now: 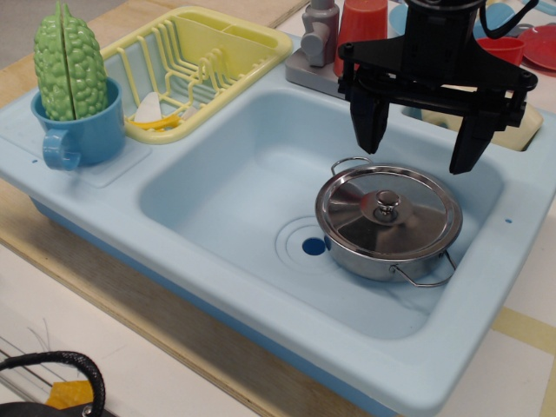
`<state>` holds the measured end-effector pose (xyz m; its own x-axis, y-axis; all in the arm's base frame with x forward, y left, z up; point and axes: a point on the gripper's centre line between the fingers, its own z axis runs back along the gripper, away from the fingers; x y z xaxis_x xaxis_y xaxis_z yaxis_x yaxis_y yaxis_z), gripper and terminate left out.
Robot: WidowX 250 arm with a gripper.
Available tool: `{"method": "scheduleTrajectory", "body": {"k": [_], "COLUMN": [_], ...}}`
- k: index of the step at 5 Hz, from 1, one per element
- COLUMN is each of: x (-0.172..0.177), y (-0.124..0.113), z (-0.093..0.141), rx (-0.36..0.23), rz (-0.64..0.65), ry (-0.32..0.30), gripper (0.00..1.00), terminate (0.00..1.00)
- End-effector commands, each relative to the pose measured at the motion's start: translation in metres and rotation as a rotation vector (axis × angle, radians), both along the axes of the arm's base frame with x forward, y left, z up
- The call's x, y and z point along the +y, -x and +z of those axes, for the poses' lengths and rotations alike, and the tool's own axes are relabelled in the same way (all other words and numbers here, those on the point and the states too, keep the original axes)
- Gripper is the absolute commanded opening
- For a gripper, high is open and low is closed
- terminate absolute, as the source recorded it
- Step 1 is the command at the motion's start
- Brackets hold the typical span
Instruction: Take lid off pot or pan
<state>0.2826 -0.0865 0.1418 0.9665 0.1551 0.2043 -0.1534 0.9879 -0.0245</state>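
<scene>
- A shallow stainless-steel pot (pixel 382 254) sits on the floor of a pale blue toy sink (pixel 217 208), just right of the drain hole (pixel 314 247), with its flat steel lid (pixel 388 212) seated squarely on the rim.
- The black pincer (pixel 419 146) hangs above the pot's far edge, jaws spread wide and gripping nothing, fingertips clear of the lid.
- The lid's small round knob (pixel 387 206) lies below the pincer and a little toward the camera and to the picture's left of the midpoint between the fingertips; this offset looks like the relation the coming move turns on.
- The pot's two wire loop handles (pixel 423 274) run on a diagonal, one at the far left, one at the near right.
- In my judgement the pincer needs a short shift toward the knob before descending to close on it.
- A yellow dish rack (pixel 200 61) and a blue mug (pixel 80 130) holding a green vegetable (pixel 69 65) stand side by side on the left.
</scene>
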Motion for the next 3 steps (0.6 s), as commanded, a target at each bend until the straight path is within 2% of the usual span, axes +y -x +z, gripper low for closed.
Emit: {"method": "scheduleTrajectory", "body": {"k": [1,2,3], "x": [0.000,0.006,0.011], "y": [0.000,-0.002,-0.003], "z": [0.000,-0.009,-0.018], "rx": [0.000,0.002,0.042], "rz": [0.000,0.015,0.060], "ry": [0.000,0.014,0.016], "gripper": [1.00,1.00,1.00], "terminate": [0.00,0.00,0.00]}}
